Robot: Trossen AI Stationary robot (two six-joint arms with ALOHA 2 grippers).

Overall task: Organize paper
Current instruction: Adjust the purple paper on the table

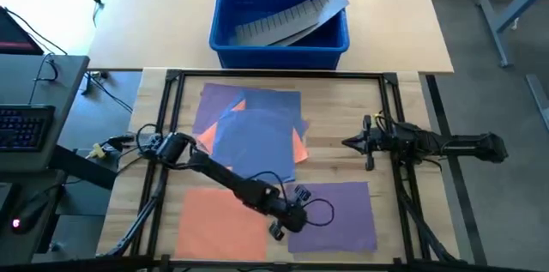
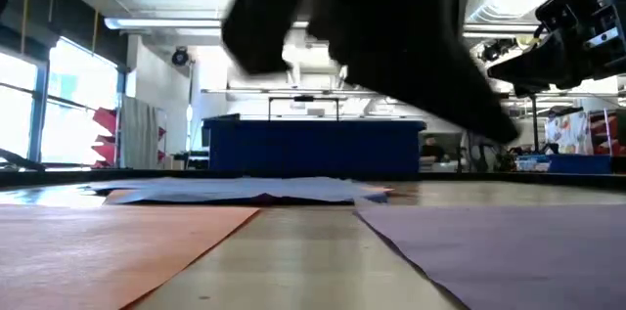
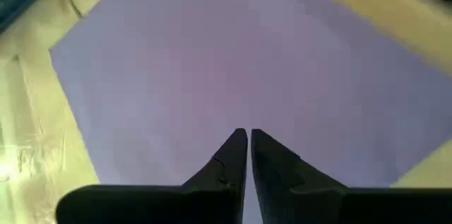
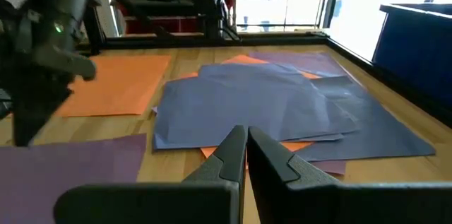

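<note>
A pile of blue, purple and orange paper (image 1: 253,126) lies at the table's middle. A single orange sheet (image 1: 221,220) lies flat at the near left, and a single purple sheet (image 1: 336,214) at the near right. My left gripper (image 3: 248,133) is shut and hangs over the purple sheet (image 3: 233,61) near its left edge. In the low view its arm (image 2: 372,26) stays above the tabletop. My right gripper (image 4: 246,131) is shut and waits to the right of the pile (image 4: 261,100), pointing at it, with nothing between its fingers.
A blue plastic bin (image 1: 280,45) holding a grey ridged strip (image 1: 292,16) stands on the far table. A dark metal frame (image 1: 171,117) runs around the work area. Bare wood (image 2: 293,251) shows between the orange and purple sheets.
</note>
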